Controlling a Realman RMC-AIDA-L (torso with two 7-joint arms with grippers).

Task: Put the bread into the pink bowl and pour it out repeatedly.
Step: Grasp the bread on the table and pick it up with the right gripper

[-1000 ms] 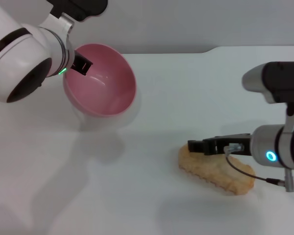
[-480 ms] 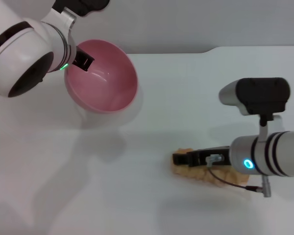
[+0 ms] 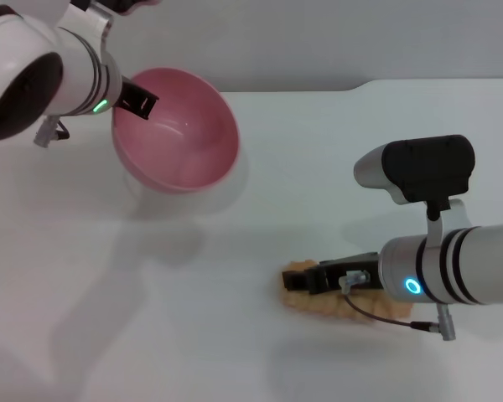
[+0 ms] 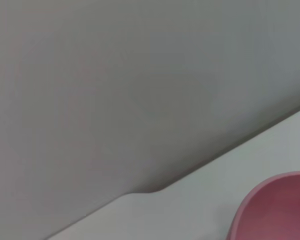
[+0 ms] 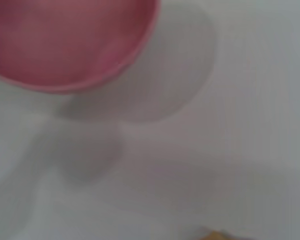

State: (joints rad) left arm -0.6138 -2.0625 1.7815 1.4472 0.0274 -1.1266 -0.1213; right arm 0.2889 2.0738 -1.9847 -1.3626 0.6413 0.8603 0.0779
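The pink bowl (image 3: 184, 142) hangs tilted above the table at the back left, its opening facing me, and it is empty. My left gripper (image 3: 129, 106) is shut on its rim, with one dark finger (image 3: 140, 104) inside the bowl. The bowl's edge also shows in the left wrist view (image 4: 275, 210) and in the right wrist view (image 5: 65, 40). The bread (image 3: 315, 303), orange-brown and ridged, is at the front right. My right gripper (image 3: 308, 281) is open over its left end. A sliver of the bread shows in the right wrist view (image 5: 216, 235).
The white table (image 3: 235, 335) ends at a back edge (image 3: 302, 89) against a grey wall. The bowl's shadow (image 3: 163, 243) lies on the table between the bowl and the bread.
My right gripper has moved left and toward the front and is open over the bread. My left gripper has hardly moved; the bowl has barely shifted.
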